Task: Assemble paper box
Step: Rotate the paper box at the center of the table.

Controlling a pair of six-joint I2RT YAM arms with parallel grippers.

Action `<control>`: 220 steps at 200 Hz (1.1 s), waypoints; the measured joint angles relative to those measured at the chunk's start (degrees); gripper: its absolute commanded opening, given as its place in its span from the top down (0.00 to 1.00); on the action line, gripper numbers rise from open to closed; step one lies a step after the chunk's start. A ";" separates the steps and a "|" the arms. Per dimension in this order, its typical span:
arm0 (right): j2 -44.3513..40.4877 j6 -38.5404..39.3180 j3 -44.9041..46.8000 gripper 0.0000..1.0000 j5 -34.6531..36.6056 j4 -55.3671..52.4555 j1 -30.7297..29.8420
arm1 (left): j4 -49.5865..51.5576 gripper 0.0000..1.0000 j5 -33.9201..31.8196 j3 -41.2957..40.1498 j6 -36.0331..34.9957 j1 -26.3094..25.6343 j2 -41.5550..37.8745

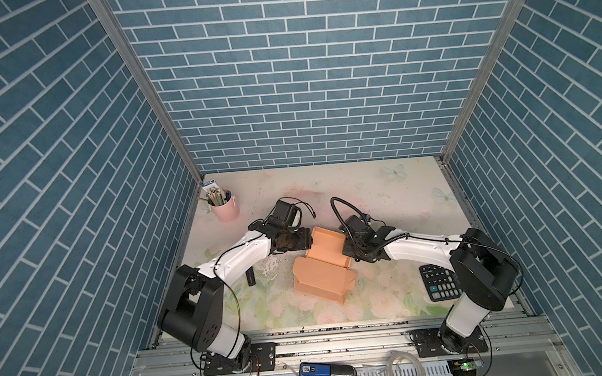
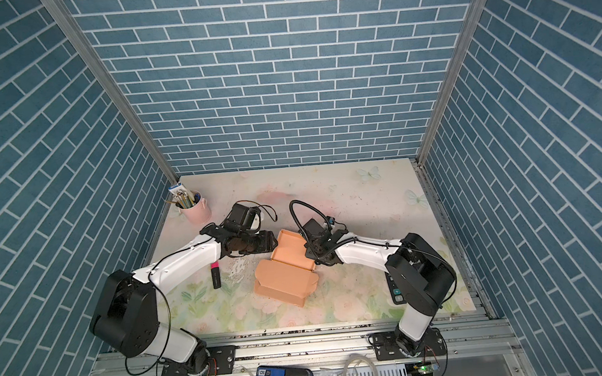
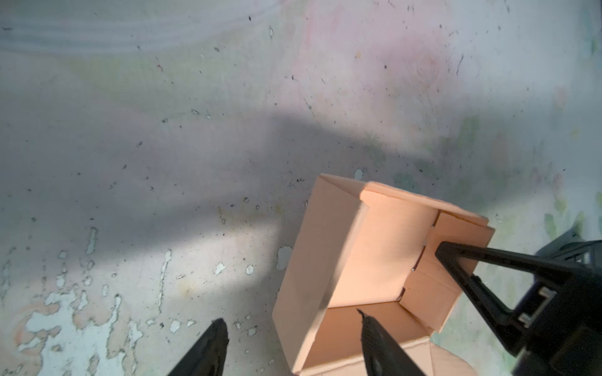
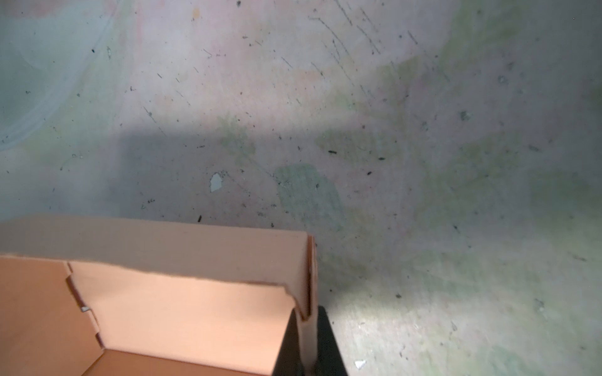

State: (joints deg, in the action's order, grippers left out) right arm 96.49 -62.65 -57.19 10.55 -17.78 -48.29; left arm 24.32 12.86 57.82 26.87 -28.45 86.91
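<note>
1. The left gripper (image 3: 290, 316) was open and held nothing. Its jaws were above and beside a side wall of the box (image 1: 322, 264), with no finger inside the tray.
2. The box sat mid-table (image 1: 366, 198) between both grippers, tray walls up, with the lid (image 1: 318, 285) lying open toward the front.
3. The right gripper (image 4: 308, 325) was clamped on the opposite wall near a corner.
4. Step, judged: seating the tray's side walls; lid not yet closed.
5. Next move likely calls for the left to take the lid and fold it over while the right steadies the tray.
</note>
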 measured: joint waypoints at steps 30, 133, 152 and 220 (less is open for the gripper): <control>0.98 0.13 -2.14 0.92 -0.04 -2.64 0.00 | -0.63 0.31 0.26 -1.29 1.40 1.31 -1.11; 3.08 3.13 -10.08 0.70 1.27 -7.91 1.16 | 2.38 0.22 1.68 -2.99 2.97 4.90 -5.44; 4.00 4.66 -11.87 0.70 1.14 -8.68 2.49 | 2.38 0.23 2.14 -4.11 2.97 4.94 -5.44; 13.66 14.14 -22.95 0.67 -4.55 -10.62 5.77 | 4.24 0.22 2.54 -5.03 2.14 4.96 -5.60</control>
State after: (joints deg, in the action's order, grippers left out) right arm 110.15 -48.51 -80.14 6.00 -28.40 -42.52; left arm 28.56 15.40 52.80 29.02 -23.49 81.32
